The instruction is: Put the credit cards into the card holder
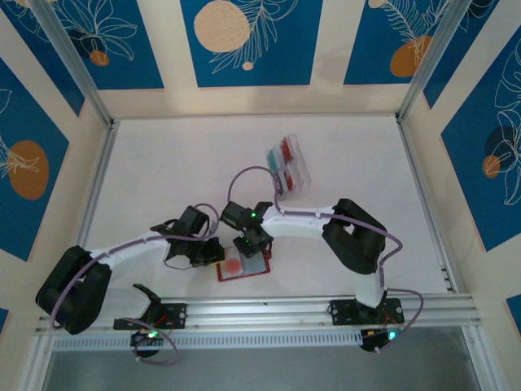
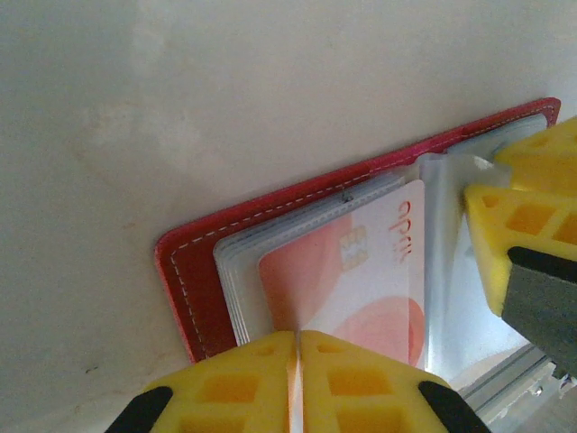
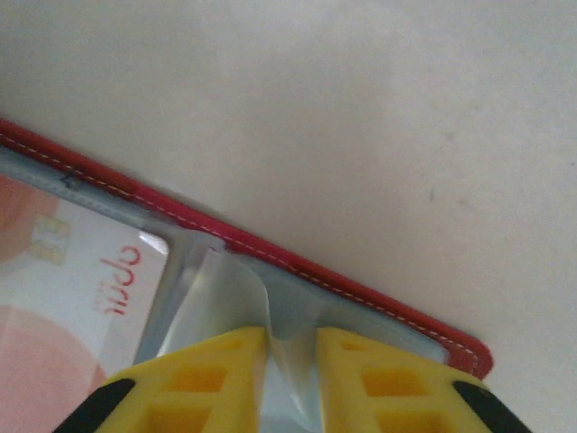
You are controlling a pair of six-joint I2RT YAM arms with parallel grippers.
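Both arms bend inward to meet at the near middle; the left gripper (image 2: 296,347) has its fingers pressed together, the right gripper (image 3: 293,341) has its fingers nearly touching

I'm getting soft, even overhead light on the white table (image 1: 163,179) from the top camera, with only faint shadows pooling beneath the arms (image 1: 301,220). Both wrist cameras are running dimmer and grainier; the yellow fingers (image 2: 361,383) are blurring up close, and glare is bleaching the card holder (image 2: 189,289) and its clear pockets (image 3: 225,289)
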